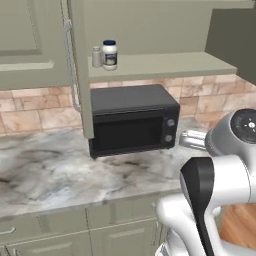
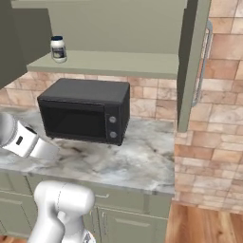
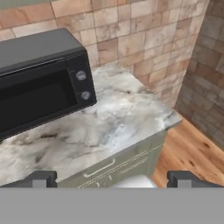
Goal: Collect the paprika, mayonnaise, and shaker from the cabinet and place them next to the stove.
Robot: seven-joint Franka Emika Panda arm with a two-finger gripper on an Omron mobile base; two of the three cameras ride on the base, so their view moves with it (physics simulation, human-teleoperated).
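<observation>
Marble counter (image 3: pixel 118 127) under microwave (image 3: pixel 39 83), mayonnaise (image 1: pixel 109 54) beside shaker (image 1: pixel 96 56) on cabinet (image 1: pixel 150 65) shelf, pincer (image 3: pixel 111 179) wide, empty.

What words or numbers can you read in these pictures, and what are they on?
None can be read.
The label on the mayonnaise in the cabinet: too blurred to read.
The two knobs on the microwave: no readable marks.
The round dark dial on the robot's arm joint: tiny marks, too small to read.

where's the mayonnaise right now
The mayonnaise stands on the open cabinet's shelf above the microwave, left end in both base views, beside the shaker.
</observation>
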